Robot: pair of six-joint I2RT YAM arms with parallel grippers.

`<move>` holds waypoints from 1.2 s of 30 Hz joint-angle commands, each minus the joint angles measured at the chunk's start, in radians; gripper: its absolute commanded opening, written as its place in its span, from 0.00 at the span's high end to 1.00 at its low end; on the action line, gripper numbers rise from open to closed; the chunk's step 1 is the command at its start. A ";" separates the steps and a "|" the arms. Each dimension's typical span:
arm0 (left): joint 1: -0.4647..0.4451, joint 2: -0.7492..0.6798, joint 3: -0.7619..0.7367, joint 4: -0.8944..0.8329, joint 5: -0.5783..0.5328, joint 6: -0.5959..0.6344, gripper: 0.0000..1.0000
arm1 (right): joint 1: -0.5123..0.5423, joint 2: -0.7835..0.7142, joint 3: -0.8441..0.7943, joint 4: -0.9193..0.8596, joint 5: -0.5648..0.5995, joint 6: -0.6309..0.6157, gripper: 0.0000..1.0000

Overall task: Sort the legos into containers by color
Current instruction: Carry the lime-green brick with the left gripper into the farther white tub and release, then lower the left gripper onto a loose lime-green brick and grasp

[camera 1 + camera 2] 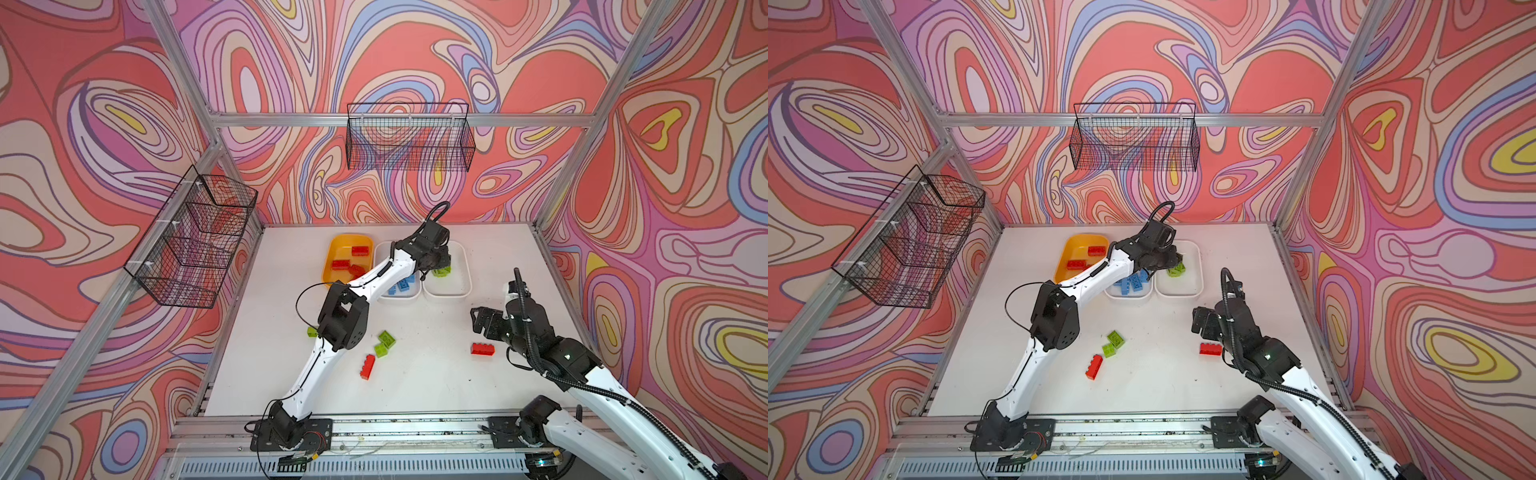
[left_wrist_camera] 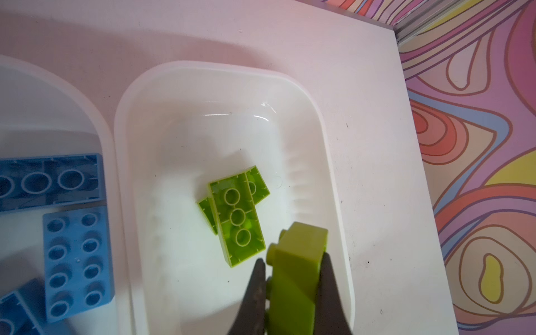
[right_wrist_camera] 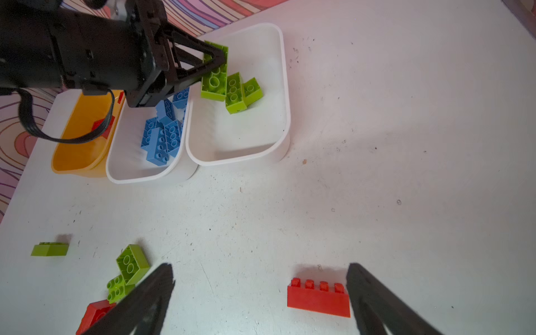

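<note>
The right gripper [image 3: 261, 290] hangs over the table [image 3: 391, 130] with its jaws spread wide. Below it, a red brick [image 3: 318, 298] lies just inside one finger. The loose lime bricks [image 3: 127, 275] and a second red brick [image 3: 92, 316] crowd the outside of the other finger. Ahead, the table runs bare up to the tubs, where the left arm [image 3: 72, 49] bars the way over the middle tub [image 3: 130, 171]. The left gripper [image 2: 293, 258] grips a held lime brick [image 2: 298, 275]. Under it the end tub [image 2: 226, 78] has bare floor, with two stacked lime bricks [image 2: 236, 220] just ahead of the fingertips.
</note>
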 commanded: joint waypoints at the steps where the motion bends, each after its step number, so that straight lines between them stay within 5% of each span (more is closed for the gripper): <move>1: 0.018 0.026 0.039 0.008 0.032 0.000 0.47 | 0.006 0.005 0.032 -0.014 0.026 0.002 0.02; 4: 0.019 0.014 0.034 0.012 0.041 0.011 0.28 | 0.006 0.029 0.047 -0.007 0.028 -0.004 0.02; 9: 0.019 -0.091 -0.082 0.037 0.038 0.023 0.25 | 0.006 0.052 0.050 0.020 0.009 -0.006 0.02; 15: 0.036 -0.460 -0.580 0.158 -0.091 -0.004 0.26 | 0.006 0.091 0.035 0.066 -0.037 -0.009 0.02; 23: 0.112 -1.052 -1.245 0.060 -0.354 -0.162 0.25 | 0.007 0.167 0.024 0.172 -0.112 -0.031 0.02; 29: 0.168 -1.373 -1.516 -0.076 -0.479 -0.271 0.19 | 0.012 0.220 0.018 0.245 -0.172 -0.035 0.02; 36: 0.328 -1.431 -1.658 -0.077 -0.408 -0.301 0.11 | 0.018 0.239 0.015 0.256 -0.195 -0.042 0.02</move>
